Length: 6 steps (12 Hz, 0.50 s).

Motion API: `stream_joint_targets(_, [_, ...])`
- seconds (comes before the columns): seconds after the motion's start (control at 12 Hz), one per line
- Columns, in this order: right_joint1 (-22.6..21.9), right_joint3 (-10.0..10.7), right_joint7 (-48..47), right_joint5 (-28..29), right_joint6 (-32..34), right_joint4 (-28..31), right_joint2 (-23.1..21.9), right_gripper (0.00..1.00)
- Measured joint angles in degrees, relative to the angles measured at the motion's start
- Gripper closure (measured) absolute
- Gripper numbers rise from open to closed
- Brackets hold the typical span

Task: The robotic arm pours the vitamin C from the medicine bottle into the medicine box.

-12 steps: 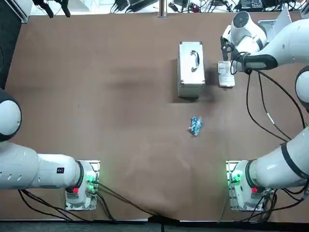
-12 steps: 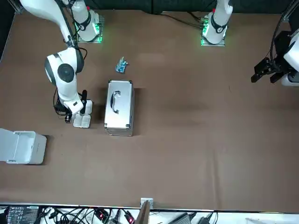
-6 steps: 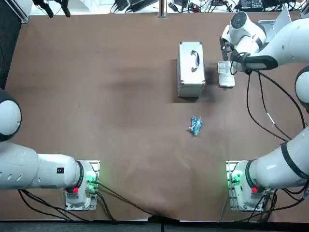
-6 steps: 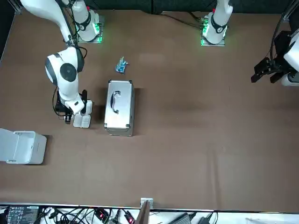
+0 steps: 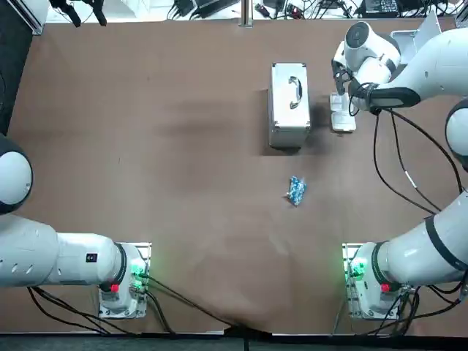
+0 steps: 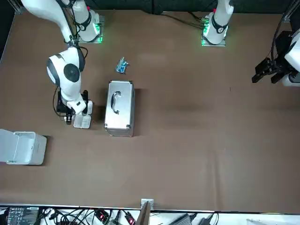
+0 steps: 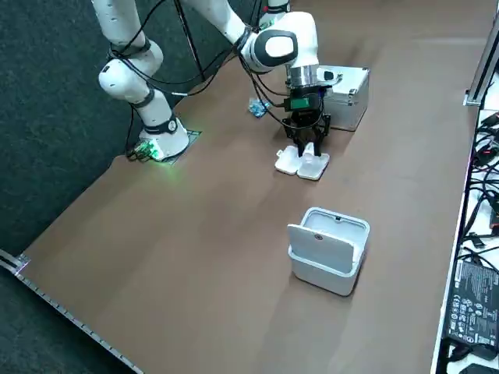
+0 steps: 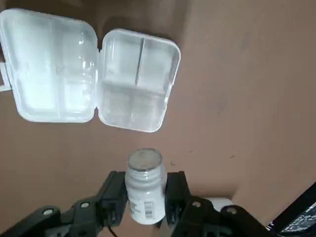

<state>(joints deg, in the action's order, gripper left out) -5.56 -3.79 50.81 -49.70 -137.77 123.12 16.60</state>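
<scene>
In the right wrist view my right gripper (image 8: 145,188) is shut on a small white medicine bottle (image 8: 144,183) with a printed label. The bottle's top end points toward the open translucent pill box (image 8: 138,81). The box's compartments look empty, and its lid (image 8: 49,69) lies flat beside it. From overhead, the right gripper (image 5: 339,82) hangs just above the pill box (image 5: 343,115), next to the silver case. The side view shows the gripper (image 7: 306,140) directly over the box (image 7: 302,162). The arm hides the bottle in the top, front and side views.
A silver metal case (image 5: 289,104) with a handle lies just left of the pill box. A blue packet (image 5: 295,190) sits nearer the robot. A white bin with a raised lid (image 7: 327,249) stands at the table's far right, at the far left in the front view (image 6: 21,147).
My right wrist has shifted slightly toward the silver case. The pill box has stayed in place.
</scene>
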Motion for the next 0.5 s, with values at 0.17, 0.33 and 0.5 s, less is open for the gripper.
stream_joint_targets(0.17, [-0.7, 0.0, -1.6, -1.2, 0.2, 0.0, 0.5, 0.57])
stream_joint_targets(0.33, [-1.2, 0.0, -1.8, -1.7, 0.4, 0.0, 0.8, 0.57])
stream_joint_targets(0.5, [-1.6, -0.1, -2.0, -2.4, 0.5, 0.0, 1.0, 0.57])
